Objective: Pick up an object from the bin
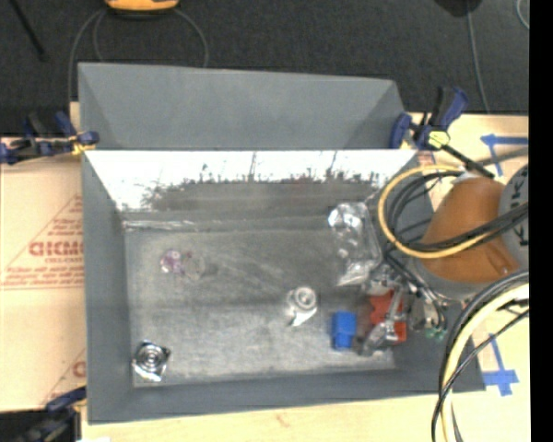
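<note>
My end effector, width I cannot tell, sits beside the small blue block; I may shove it aside.

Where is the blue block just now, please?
In the camera view, the blue block lies lower right in the bin, just left of the claw, near a silvery round piece.

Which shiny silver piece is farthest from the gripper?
The silver piece in the lower-left corner of the bin. The mid-floor piece and the crumpled piece near the far wall both lie much closer to the gripper at the right.
</note>
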{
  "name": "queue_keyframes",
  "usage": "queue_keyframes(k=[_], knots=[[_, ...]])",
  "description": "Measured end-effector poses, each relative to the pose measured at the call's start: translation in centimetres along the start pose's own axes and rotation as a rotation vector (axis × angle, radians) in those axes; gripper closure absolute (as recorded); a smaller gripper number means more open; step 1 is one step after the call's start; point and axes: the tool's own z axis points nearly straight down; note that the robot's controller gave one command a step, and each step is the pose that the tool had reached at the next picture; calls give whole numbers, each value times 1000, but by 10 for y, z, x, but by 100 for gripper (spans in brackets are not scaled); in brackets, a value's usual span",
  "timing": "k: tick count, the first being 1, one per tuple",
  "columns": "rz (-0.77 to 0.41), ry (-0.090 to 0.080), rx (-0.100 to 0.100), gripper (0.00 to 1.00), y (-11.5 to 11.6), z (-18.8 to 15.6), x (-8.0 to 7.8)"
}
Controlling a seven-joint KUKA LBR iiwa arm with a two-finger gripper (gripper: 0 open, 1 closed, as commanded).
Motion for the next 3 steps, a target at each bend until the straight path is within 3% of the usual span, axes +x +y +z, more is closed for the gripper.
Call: queue_keyframes(k=[1,2,3], knots=[[-39,3,3,0,-11,-12,9],[-39,1,6,100,-13,-12,8],[-41,3,7,0,-14,-11,9]])
